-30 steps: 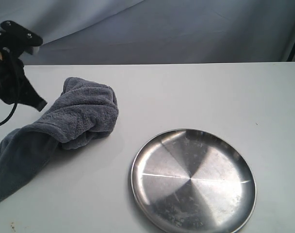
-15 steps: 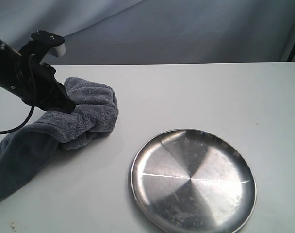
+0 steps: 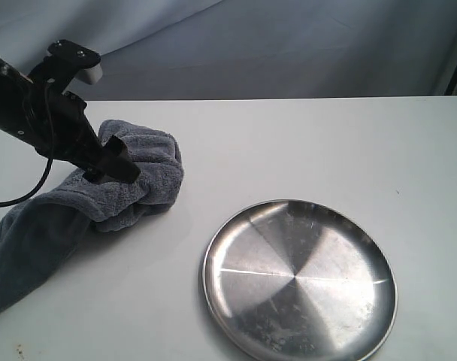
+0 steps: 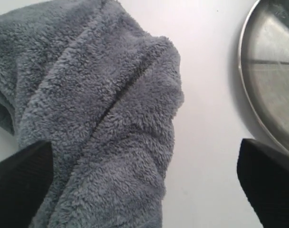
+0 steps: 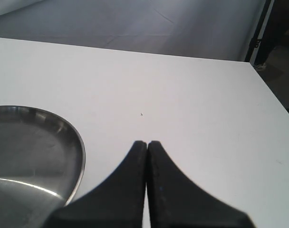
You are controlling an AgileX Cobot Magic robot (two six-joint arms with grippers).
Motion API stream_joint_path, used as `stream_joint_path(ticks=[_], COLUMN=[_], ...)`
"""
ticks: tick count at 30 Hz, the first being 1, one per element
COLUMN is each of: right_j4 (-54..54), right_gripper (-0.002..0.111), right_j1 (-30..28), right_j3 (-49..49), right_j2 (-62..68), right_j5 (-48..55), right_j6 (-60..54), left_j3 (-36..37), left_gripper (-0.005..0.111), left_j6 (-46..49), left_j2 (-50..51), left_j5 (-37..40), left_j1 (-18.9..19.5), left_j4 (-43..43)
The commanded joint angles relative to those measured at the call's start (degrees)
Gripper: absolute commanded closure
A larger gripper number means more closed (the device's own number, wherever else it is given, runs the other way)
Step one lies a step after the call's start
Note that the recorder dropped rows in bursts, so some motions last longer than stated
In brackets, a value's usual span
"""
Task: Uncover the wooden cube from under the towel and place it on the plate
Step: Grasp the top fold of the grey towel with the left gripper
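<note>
The dark grey towel (image 3: pixel 131 177) lies bunched over a lump at the left of the white table, its tail trailing toward the front left edge. The wooden cube is hidden. My left gripper (image 3: pixel 116 162) hangs just above the towel's hump, jaws wide open; in the left wrist view the towel (image 4: pixel 101 118) fills the left part of the space between the two fingers (image 4: pixel 21 180). The silver plate (image 3: pixel 300 278) sits empty at the front right and shows as a rim (image 4: pixel 244 90) in the left wrist view. My right gripper (image 5: pixel 147 143) is shut with nothing in it, over bare table beside the plate (image 5: pixel 35 156).
The white table (image 3: pixel 304 143) ends at a grey backdrop behind. In the right wrist view its right edge (image 5: pixel 273 95) drops off toward a dark frame.
My left arm has swung in from the far left and come over the towel's hump. Towel and plate have not moved.
</note>
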Motion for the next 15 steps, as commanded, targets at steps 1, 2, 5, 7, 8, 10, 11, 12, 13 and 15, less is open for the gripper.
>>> stream_joint_path(ticks=[1,2,5,7,8,10,11,12,13,15], right_j4=[0.27,0.27,0.27,0.27,0.27,0.27,0.27,0.27,0.27,0.27], right_gripper=[0.108,0.108,0.108,0.108,0.108,0.108,0.108,0.108,0.108,0.108], right_j1=[0.11,0.11,0.11,0.11,0.11,0.11,0.11,0.11,0.11,0.11], right_j3=[0.21,0.21,0.21,0.21,0.21,0.21,0.21,0.21,0.21,0.21], right_j2=[-0.35,-0.35,-0.35,-0.35,-0.35,-0.35,-0.35,-0.35,-0.35,-0.35], right_j5=[-0.53,-0.53,-0.53,-0.53,-0.53,-0.53,-0.53,-0.53,-0.53,-0.53], right_j6=[-0.19,-0.19,-0.19,-0.19,-0.19,-0.19,-0.19,-0.19,-0.19,-0.19], left_j3=[-0.21,-0.21,-0.21,-0.21,-0.21,-0.21,-0.21,-0.21,-0.21,-0.21], left_gripper=[0.004,0.004,0.004,0.004,0.004,0.004,0.004,0.004,0.004,0.004], left_j6=[0.58,0.58,0.58,0.32,0.32,0.32,0.32,0.32,0.32,0.32], left_j2=[-0.01,-0.01,0.66,1.33,1.8,2.74,3.34,3.93,4.41,5.58], left_j5=[-4.4,-4.82,-7.18,-9.26,-9.69,-10.04,-9.94,-9.83,-9.83,-10.19], left_j1=[-0.11,-0.11,-0.11,-0.11,-0.11,-0.11,-0.11,-0.11,-0.11,-0.11], left_j4=[-0.84,-1.73,-2.98,-3.92,-4.63,-5.14,-5.14,-5.14,-5.14,-5.14])
